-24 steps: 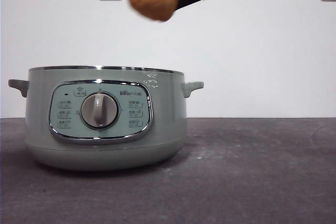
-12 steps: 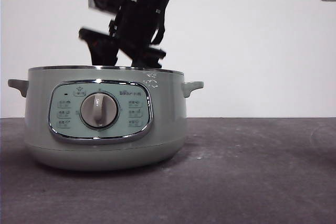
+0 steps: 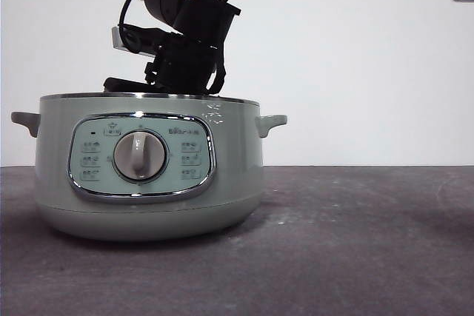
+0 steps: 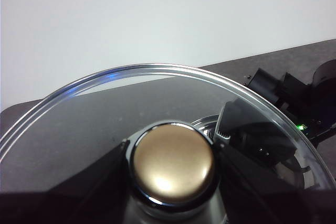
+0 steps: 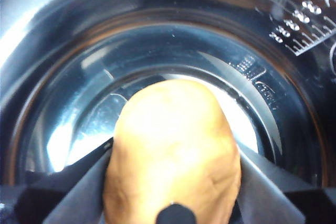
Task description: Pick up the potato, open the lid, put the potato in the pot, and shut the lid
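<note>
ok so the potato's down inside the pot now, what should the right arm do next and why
Probably open the right gripper and let go. Its fingers clamp the potato low over the inner bowl of the pot, so the drop looks short. The left gripper holds the lid by its knob, clear of the pot, ready to close afterwards.

Front: low, level, near pot [image 3: 148, 175]. Right wrist: looks down into pot.
</note>
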`<state>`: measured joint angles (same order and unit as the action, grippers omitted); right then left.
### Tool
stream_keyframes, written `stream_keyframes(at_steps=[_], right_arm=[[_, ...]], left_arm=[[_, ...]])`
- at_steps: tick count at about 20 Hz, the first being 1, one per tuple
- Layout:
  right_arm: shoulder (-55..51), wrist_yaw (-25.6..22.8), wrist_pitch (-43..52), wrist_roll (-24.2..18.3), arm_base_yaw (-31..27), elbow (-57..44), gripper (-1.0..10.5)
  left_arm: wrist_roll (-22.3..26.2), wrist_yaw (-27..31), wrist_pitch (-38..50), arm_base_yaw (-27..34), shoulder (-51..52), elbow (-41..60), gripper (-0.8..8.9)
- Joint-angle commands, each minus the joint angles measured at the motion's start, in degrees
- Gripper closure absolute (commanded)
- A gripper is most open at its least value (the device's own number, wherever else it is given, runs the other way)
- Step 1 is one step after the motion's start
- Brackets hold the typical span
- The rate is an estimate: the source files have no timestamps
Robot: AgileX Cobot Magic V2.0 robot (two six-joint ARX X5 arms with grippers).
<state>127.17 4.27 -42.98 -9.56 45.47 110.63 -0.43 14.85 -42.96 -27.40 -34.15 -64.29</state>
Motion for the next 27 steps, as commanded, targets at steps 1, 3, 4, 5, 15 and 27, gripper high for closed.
stream_keyframes(at_steps=[1,3,4,5,15,27], right_arm=[[0.76,-0.22,0.26,-0.28,0.31,-0.17,5.1],[0.76,-0.37,0.55,0.28,0.48,-0.17,4.0],[0.76,-0.37,0.55,0.39,0.48,-0.17,4.0],[0.76,-0.35,0.52,0.72,0.46,-0.17,4.1],[-19.02,-0.17,-14.23,1.53,-1.64,-0.02,4.1],[-47.63,-0.20,-23.63,2.25,-4.17,-0.02,6.4]], left_arm=[[0.50,0.15,2.78,-0.02,0.55,-0.68,8.21],[0.52,0.15,2.80,-0.02,0.55,-0.68,8.21],[0.52,0.15,2.80,-0.02,0.55,-0.68,8.21],[0.52,0.15,2.80,-0.02,0.55,-0.68,8.21],[0.68,1.55,5.86,-0.02,-1.62,-0.68,8.21],[0.48,-12.44,19.47,-0.02,-27.21,-0.68,8.21]])
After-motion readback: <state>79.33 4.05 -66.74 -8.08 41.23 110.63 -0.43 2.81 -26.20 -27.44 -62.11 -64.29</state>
